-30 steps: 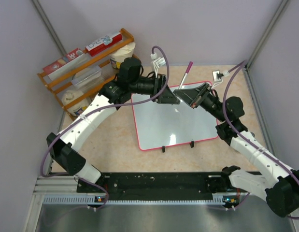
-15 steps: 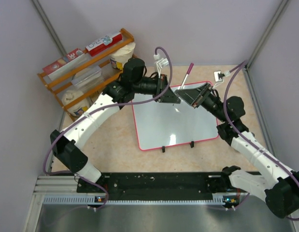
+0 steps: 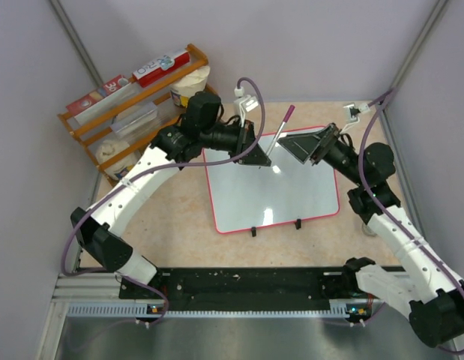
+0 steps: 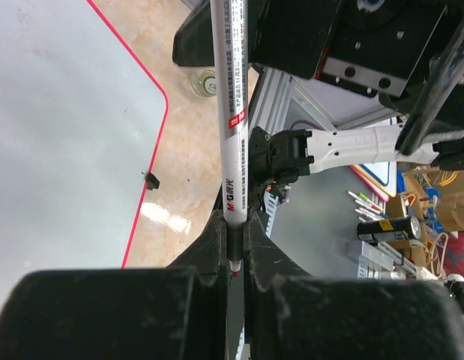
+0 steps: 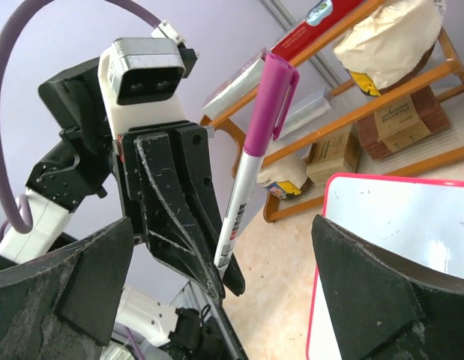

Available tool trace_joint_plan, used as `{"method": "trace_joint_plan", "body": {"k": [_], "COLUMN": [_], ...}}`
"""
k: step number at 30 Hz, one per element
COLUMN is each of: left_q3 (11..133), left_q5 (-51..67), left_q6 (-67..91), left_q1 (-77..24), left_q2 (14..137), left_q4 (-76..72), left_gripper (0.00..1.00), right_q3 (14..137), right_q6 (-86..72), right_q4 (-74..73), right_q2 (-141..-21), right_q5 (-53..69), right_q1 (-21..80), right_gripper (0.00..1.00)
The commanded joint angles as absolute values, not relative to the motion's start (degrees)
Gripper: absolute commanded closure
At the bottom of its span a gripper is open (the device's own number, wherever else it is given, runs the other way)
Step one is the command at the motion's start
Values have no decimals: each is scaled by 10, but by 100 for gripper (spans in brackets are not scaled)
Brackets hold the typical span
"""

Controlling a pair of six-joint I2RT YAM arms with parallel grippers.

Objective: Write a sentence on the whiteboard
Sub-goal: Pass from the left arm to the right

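The whiteboard lies flat in the middle of the table, white with a pink-red rim, and its surface looks blank; no sentence shows on it. Above its far edge my left gripper is shut on a white marker with a magenta cap. In the left wrist view the fingers pinch the marker near the end away from its cap. My right gripper stands open just right of the marker, apart from it. In the right wrist view the marker stands upright in the left gripper, between my own wide fingers.
An orange wooden shelf with boxes and a paper-wrapped roll stands at the back left, also seen as the shelf behind the marker. Two black clips sit on the board's near rim. Walls close in on three sides.
The marker has passed from the right gripper to the left. The left jaws closed on it; the right jaws opened and drew back to the right. The marker now tilts over the board's far edge.
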State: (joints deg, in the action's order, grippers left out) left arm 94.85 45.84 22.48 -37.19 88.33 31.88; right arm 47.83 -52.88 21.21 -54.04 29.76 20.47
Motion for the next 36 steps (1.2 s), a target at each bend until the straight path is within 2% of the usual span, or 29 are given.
{"method": "trace_joint_plan", "body": {"k": [1, 6, 9, 13, 16, 24, 29, 30, 36], "left_q3": [976, 974, 974, 970, 972, 973, 971, 971, 972], "left_q5": [487, 528, 544, 558, 566, 573, 575, 576, 581], "left_q6": [182, 164, 159, 154, 142, 114, 110, 110, 105], "left_q1": [-372, -373, -373, -373, -373, -373, -373, -373, -373], "left_q2": [848, 840, 838, 835, 832, 831, 831, 832, 833], "left_q4": [338, 340, 341, 343, 354, 388, 392, 393, 402], "left_gripper": [100, 100, 100, 100, 100, 100, 100, 100, 100], "right_q3": [519, 534, 545, 554, 557, 575, 575, 577, 577], "right_q6": [-527, -612, -650, -702, -733, -747, -751, -753, -756], "right_q4": [231, 405, 445, 516, 554, 557, 556, 559, 559], "right_q2": [-551, -609, -644, -673, -688, -702, -711, -713, -722], "right_q5": [370, 508, 561, 606, 634, 677, 689, 693, 708], "right_q1": [177, 170, 169, 170, 170, 170, 170, 170, 170], "right_gripper": [1, 5, 11, 31, 39, 54, 58, 63, 75]}}
